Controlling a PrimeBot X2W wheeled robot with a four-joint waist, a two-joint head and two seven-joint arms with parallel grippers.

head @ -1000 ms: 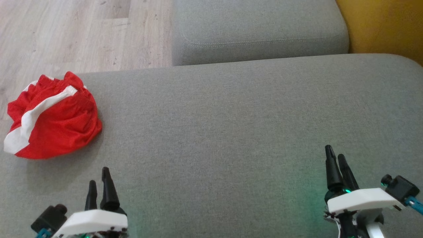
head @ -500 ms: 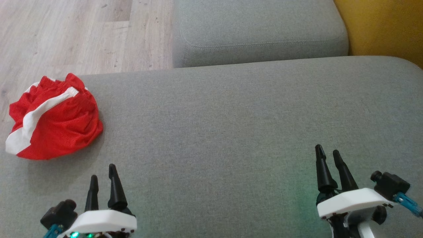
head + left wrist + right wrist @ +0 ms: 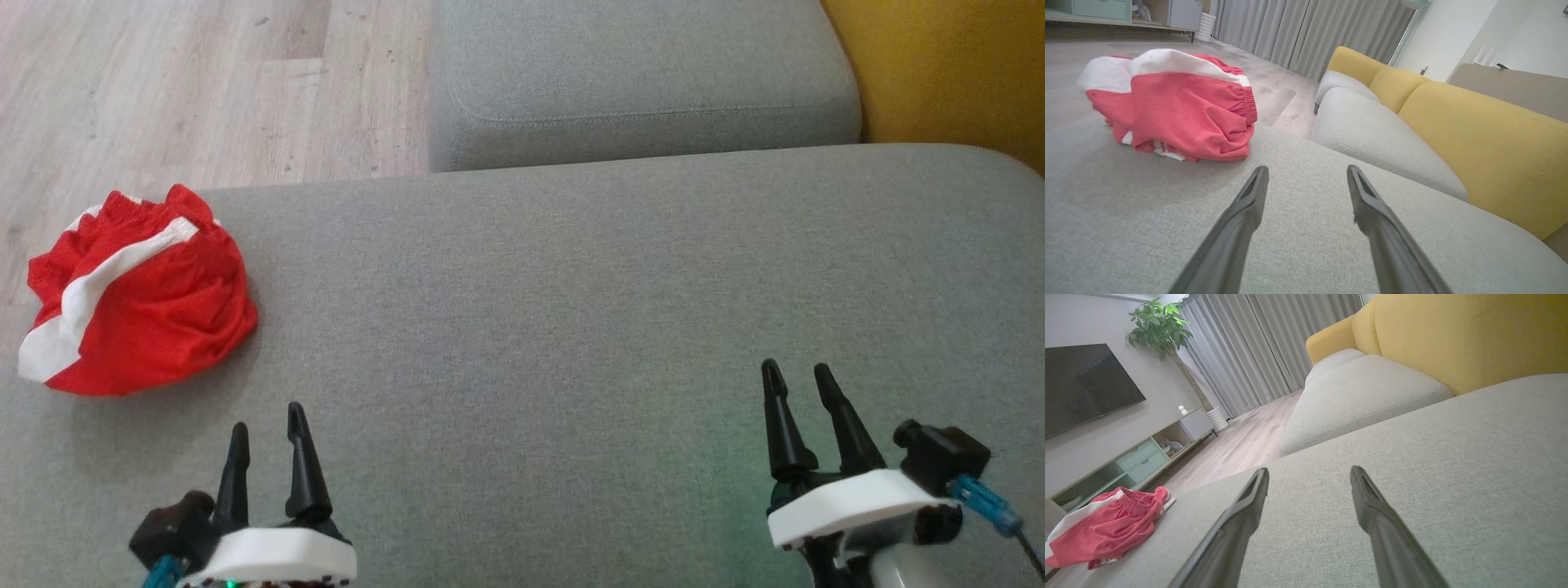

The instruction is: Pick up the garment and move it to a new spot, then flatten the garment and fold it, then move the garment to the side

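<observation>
Both hands are turning at the wrist compared with a second ago, so each pair of dark fingers is now showing side by side with a clear gap, and both are sitting a little further toward the middle of the big grey seat cushion (image 3: 571,286). The slight downward slide of the whole scene looks like the camera moving, not the things. The left hand (image 3: 268,416) is hovering over the cushion's near-left part, fingers spread wide and holding nothing. The right hand (image 3: 794,366) is hovering over the near-right part, equally spread and empty. The garment (image 3: 147,302), red with a white stripe and a gathered waistband, is lying in a crumpled heap on the cushion's far-left corner, with its outer side sitting at the cushion's left edge and the wood floor (image 3: 163,82) running just beyond that edge. Neither hand is touching it, so the pickup is probably only starting. The risk is coming from that corner spot: a hand arriving from the cushion's middle and pushing sideways could be shoving the heap over the edge onto the floor. A shallow pinch could be catching only the top fold, letting the rest drag or slip free. Pressing too deep could be snagging the cushion's own fabric.
</observation>
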